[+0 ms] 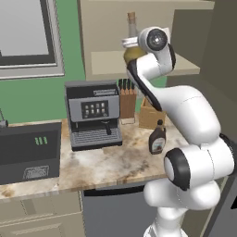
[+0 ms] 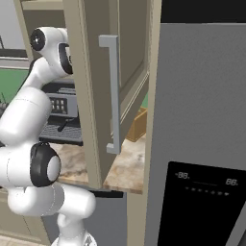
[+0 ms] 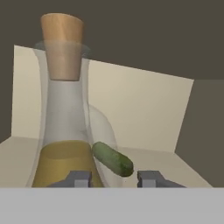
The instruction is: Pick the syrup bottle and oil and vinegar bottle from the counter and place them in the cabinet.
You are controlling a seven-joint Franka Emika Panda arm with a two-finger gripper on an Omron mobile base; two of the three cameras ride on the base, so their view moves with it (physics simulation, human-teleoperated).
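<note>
White robot arm fills the lower right of the left base view, reaching up into the open cabinet (image 1: 106, 65) at upper centre. Below it, the marbled counter (image 1: 102, 166) carries a coffee machine (image 1: 92, 115), a knife block (image 1: 127, 99) and — at centre right — the syrup bottle (image 1: 157, 137), upright. On the cabinet shelf stands the oil and vinegar bottle (image 3: 65, 131), a green pickle (image 3: 112, 159) showing just beside its belly. The jaws' fingertips (image 3: 151, 178) stand apart, low before the glass — whether they touch it, I cannot tell.

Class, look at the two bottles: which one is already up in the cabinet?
The oil and vinegar bottle, yellow-bellied with a cork top; the brown syrup bottle stands on the counter.
</note>
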